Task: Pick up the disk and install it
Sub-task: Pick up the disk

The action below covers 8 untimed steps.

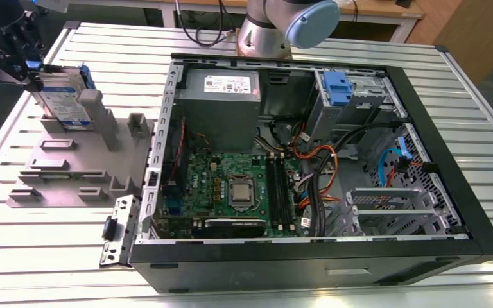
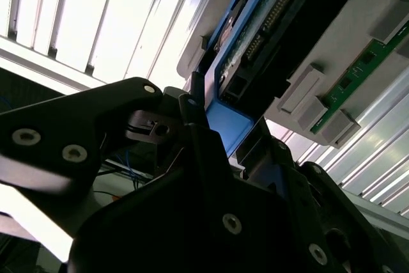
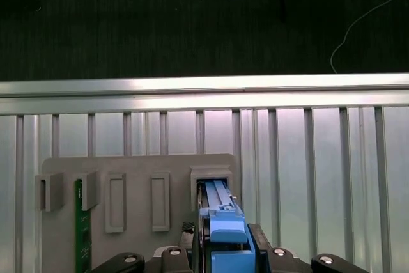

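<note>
Disk (image 1: 65, 99) standing on edge in end slot of grey holder (image 1: 75, 163), white-and-blue label visible in exterior view. Holder flat on slatted metal table (image 1: 41, 256), just beside open computer case (image 1: 452, 192), on exterior view's left of it.

Gripper (image 1: 28, 66) at upper end of disk, above holder. Jaws closed down onto blue handle (image 3: 227, 228) of disk carrier, one on each side. Black fingers (image 2: 192, 112) flush against blue plastic in second wrist view, no gap visible. Lower part of disk seated in slot, not lifted clear.

Second wrist view: disk (image 2: 255, 27) seen nearly edge-on, row of connector pins along one side, gripper (image 2: 225, 126) clamped at handle end. First wrist view: gripper (image 3: 227, 250) astride handle, disk (image 3: 214, 193) running down into slot of holder (image 3: 128, 164).

Green memory module (image 3: 78, 222) upright in another slot of same holder, well apart from disk, two further slots between. Same module (image 2: 358, 68) beyond disk in second wrist view.

Inside case, exterior view: grey power-supply box (image 1: 221, 86) in far corner nearest holder, blue bracket (image 1: 336, 86) in drive bay toward exterior view's right, motherboard (image 1: 229, 186) on case floor. Arm (image 1: 268, 32) rising behind far wall of case.
</note>
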{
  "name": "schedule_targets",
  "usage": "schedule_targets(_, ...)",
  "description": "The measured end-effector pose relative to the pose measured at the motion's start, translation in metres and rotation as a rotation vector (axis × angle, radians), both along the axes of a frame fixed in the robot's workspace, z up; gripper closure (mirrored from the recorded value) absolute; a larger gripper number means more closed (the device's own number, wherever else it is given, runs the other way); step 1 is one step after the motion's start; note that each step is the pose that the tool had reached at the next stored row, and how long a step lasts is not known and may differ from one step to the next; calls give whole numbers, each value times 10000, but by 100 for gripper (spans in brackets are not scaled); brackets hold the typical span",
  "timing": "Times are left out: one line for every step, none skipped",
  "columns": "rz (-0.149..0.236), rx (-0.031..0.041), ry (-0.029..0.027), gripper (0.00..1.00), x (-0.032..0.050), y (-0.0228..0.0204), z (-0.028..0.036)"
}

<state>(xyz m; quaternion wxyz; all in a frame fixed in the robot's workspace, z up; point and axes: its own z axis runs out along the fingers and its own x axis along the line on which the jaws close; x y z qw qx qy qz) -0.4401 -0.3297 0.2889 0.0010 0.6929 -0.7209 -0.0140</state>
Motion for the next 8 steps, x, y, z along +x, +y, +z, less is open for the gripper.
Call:
schedule_targets(0,1,-2,55,0,0,-1)
schedule_targets(0,0,-2,55,0,0,-1)
schedule_targets(0,0,-3,55,0,0,-1)
schedule_targets(-1,0,-4,55,0,-1,-2)
schedule_targets(-1,1,-4,55,0,-5,-2)
schedule_targets(1,0,-4,55,1,-9,-2)
schedule_targets(0,-1,-3,55,0,-12,-1)
schedule_targets(0,-2,-3,55,0,-16,-2)
